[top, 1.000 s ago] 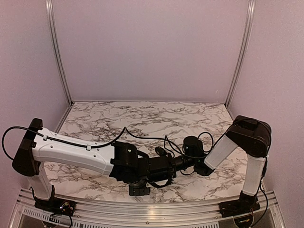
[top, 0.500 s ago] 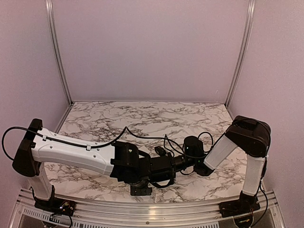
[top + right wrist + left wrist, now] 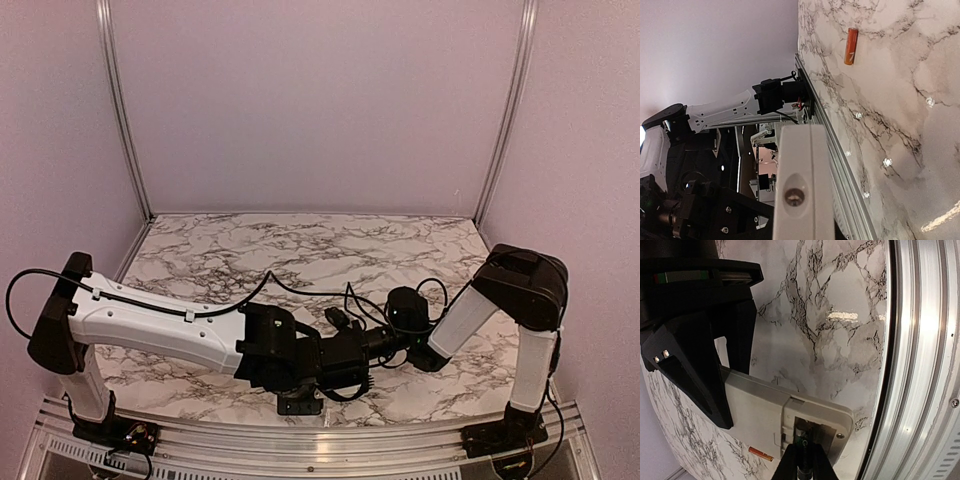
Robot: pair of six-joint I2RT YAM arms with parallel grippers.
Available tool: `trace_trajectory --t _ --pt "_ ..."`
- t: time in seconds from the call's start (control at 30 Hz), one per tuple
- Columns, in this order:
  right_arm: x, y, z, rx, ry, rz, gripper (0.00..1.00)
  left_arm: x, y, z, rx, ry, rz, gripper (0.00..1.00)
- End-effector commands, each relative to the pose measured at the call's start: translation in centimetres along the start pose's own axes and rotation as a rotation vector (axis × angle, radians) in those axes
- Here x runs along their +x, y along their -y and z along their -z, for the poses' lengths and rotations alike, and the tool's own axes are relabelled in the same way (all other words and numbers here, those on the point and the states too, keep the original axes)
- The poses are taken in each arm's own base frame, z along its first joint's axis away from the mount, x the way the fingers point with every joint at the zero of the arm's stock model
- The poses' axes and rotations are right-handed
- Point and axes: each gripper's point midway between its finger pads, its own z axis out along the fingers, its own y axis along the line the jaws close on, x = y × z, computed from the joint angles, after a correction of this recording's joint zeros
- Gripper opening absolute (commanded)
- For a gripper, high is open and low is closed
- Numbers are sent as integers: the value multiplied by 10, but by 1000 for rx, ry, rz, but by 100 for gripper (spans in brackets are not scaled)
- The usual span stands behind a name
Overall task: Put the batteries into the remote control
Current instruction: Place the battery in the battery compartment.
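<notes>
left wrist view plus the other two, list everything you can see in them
remote control: 1, white, back side showing, battery bay open, near the table's front edge
orange battery: 1, orange-red, loose on the table beside the remote control
table: 1, white marble, grey veins
left gripper: 1, black, shut, tips at the open bay; whether it pinches anything cannot be told
right gripper: 1, black, shut on the remote control
</notes>
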Motion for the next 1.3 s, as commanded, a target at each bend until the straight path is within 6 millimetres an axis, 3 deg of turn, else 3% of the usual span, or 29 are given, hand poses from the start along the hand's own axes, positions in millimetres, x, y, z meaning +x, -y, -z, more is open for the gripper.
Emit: trace_trajectory --t 0.0,0.13,0.4,0.63,1.07,1.27 --pt "1 -16 -5 -58 -5 60 0 -16 0 2 -11 43 0 7" --pt "2 -19 -5 -67 -6 65 0 -14 -3 -4 -37 20 -3 9" --pt "4 -19 -4 -67 -10 63 0 -10 -7 -5 -66 9 9 29" --pt "6 -16 -3 -71 -11 62 0 -11 -15 5 -94 30 28 33" --pt "7 -20 -1 -116 -2 59 0 -36 -24 53 -7 223 114 44" --pt "6 -29 1 -147 10 78 0 -31 -38 67 36 299 235 45"
